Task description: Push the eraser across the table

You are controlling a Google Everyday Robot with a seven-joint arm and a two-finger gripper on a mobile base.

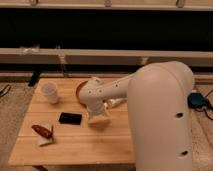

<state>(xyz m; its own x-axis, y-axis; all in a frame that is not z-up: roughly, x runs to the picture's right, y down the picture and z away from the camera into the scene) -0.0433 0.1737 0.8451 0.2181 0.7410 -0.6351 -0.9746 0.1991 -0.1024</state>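
Observation:
The eraser (70,118) is a small flat black block lying on the light wooden table (85,147), left of centre. My gripper (98,119) hangs from the white arm just right of the eraser, low over the tabletop, with a small gap between them. The big white arm body (160,115) fills the right side and hides the table's right part.
A white cup (50,93) stands at the table's back left. A reddish-brown oblong object on a white piece (44,134) lies at the front left. An orange-brown round thing (80,90) sits behind the arm. A dark wall and ledge run behind the table.

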